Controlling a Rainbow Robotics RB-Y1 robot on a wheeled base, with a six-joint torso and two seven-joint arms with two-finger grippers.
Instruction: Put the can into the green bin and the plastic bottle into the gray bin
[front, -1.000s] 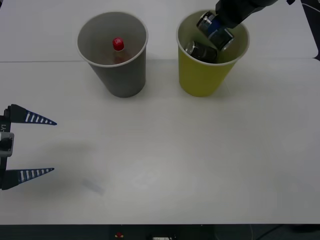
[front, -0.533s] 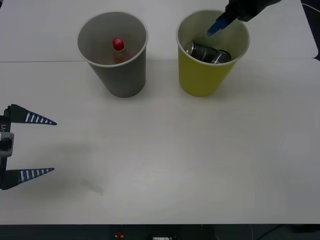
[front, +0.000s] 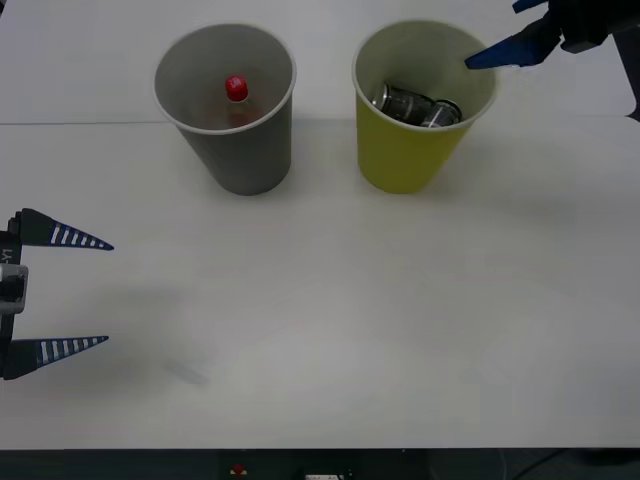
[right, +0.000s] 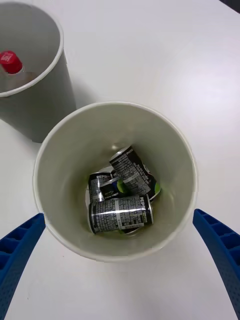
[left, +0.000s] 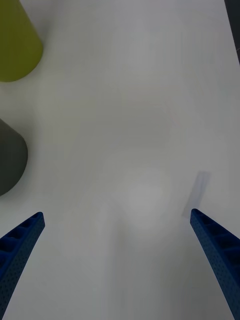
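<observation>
At least four dark cans (front: 415, 104) (right: 122, 201) lie in a pile at the bottom of the yellow-green bin (front: 405, 162) (right: 75, 150). The clear plastic bottle with the red cap (front: 236, 90) (right: 11, 63) stands inside the gray bin (front: 246, 160) (right: 35, 55). My right gripper (front: 492, 36) (right: 119, 216) hangs open and holds nothing, above the green bin's far right rim. Near the table's left edge, well short of both bins, my left gripper (front: 108, 293) (left: 117, 214) stands open with nothing between its fingers.
The two bins stand side by side at the back of the white table (front: 330, 300), gray on the left, green on the right. In the left wrist view, parts of the green bin (left: 17, 45) and the gray bin (left: 10, 160) show.
My right gripper let go of a can inside the green bin, opened, and rose out to the right. The can now lies with the others. The left arm has not moved.
</observation>
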